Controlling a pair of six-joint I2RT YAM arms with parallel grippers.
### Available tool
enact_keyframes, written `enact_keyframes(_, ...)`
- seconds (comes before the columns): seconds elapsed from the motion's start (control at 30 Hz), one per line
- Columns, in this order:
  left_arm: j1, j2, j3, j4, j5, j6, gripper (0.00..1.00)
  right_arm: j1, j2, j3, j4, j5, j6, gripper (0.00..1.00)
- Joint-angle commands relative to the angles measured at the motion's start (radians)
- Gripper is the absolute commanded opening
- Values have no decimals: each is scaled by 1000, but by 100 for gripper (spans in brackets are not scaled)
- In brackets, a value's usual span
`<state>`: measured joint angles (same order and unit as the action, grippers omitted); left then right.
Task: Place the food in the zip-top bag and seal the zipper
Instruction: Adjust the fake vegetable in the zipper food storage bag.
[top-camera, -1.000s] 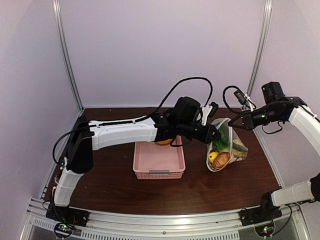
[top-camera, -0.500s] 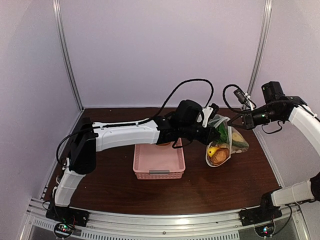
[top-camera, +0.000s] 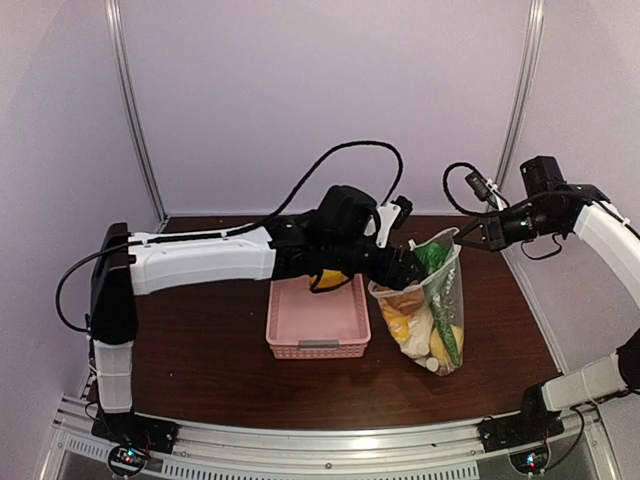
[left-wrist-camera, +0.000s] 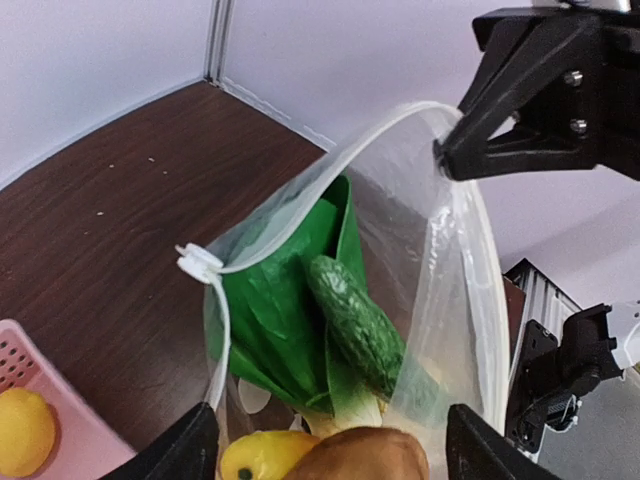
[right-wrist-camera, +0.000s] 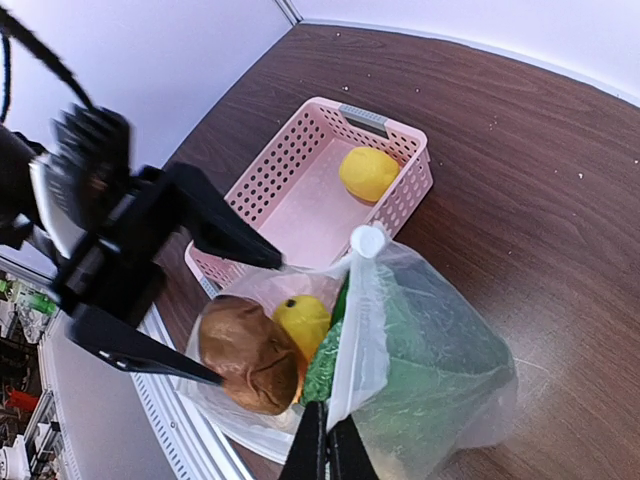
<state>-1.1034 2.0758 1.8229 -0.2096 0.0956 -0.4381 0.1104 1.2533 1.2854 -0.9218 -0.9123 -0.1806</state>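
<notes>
The zip-top bag hangs upright, and my right gripper is shut on its top rim. Its zipper gapes wide, with a white slider at one end. Inside lie food pieces: a green leafy vegetable, a cucumber, a lemon and a brown round one. My left gripper is open at the bag's mouth, and the brown piece lies between its fingers without being pinched. The right gripper clamps the plastic edge.
The pink basket stands left of the bag, with one lemon in its far end. White booth walls close in the dark wooden table on three sides. A metal rail runs along the near edge.
My left jaws have gone from shut to open, and the left arm has drawn back leftward. The bag, earlier tilted further right, now hangs upright and lower with its mouth spread.
</notes>
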Motion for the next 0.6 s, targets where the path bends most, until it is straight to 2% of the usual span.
enact_keyframes(0.0,8,-168,-187,50,-141,-33,80,-6,17,-17,35,18,-18,0)
enact_keyframes(0.1,52,-152,-241,51,-106,-122,77,-7,18,-26,49,8,-8,0)
enact_keyframes(0.23,84,-66,-233,113,128,-184,76,-6,17,-27,55,-14,4,0)
enact_keyframes(0.33,82,-3,-213,184,251,-237,76,-7,15,-35,61,-26,11,0)
enact_keyframes(0.47,76,55,-193,249,288,-282,74,-6,4,-51,82,-31,25,0)
enact_keyframes(0.57,77,68,-200,278,288,-310,66,-6,-3,-56,86,-29,28,0)
